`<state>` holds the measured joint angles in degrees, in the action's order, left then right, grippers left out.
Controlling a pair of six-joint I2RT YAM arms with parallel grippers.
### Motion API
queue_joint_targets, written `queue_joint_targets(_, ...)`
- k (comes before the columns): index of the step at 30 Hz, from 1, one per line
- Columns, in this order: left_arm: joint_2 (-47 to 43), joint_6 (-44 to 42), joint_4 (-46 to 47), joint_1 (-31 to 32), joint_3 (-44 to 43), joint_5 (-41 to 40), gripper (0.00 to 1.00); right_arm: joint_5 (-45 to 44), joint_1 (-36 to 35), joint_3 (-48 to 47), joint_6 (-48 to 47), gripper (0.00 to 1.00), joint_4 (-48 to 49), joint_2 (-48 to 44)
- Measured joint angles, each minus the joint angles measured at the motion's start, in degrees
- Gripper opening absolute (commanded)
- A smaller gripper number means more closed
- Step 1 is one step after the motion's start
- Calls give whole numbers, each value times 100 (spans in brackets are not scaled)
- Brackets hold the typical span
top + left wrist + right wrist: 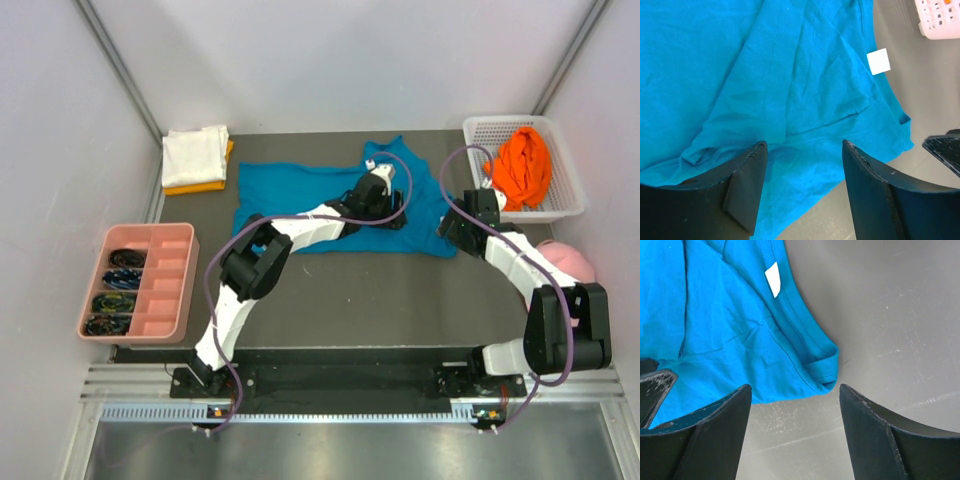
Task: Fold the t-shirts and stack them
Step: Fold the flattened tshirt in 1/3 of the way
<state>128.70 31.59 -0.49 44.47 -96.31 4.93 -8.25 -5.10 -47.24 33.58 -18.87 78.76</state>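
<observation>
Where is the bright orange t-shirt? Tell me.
In the top view, the bright orange t-shirt lies bunched in the white basket at the far right, just right of the spread teal t-shirt.

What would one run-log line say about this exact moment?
step: fold teal t-shirt, lying spread out | left gripper: open over shirt | right gripper: open at shirt corner | held: nothing

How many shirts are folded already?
Done: a white cloth shirt lies folded on a yellow-orange one. In hand: the teal-blue shirt lies spread out, left gripper and right gripper open at its edge. Left: the bright orange shirt, crumpled in a white plastic basket.
</observation>
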Motion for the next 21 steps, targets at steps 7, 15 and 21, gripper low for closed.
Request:
queue_joint_targets(7, 278, 0, -4, 0, -94, -4, 64, 44, 0, 0, -15, 71, -7, -46)
queue_joint_targets(15, 358, 0, -4, 4, -136, -81, 60, 66, 2, 0, -46, 71, -20, -136)
queue_joint_targets(21, 402, -2, -28, 11, -210, -186, 54, 66, 2, 0, -57, 71, -26, -151)
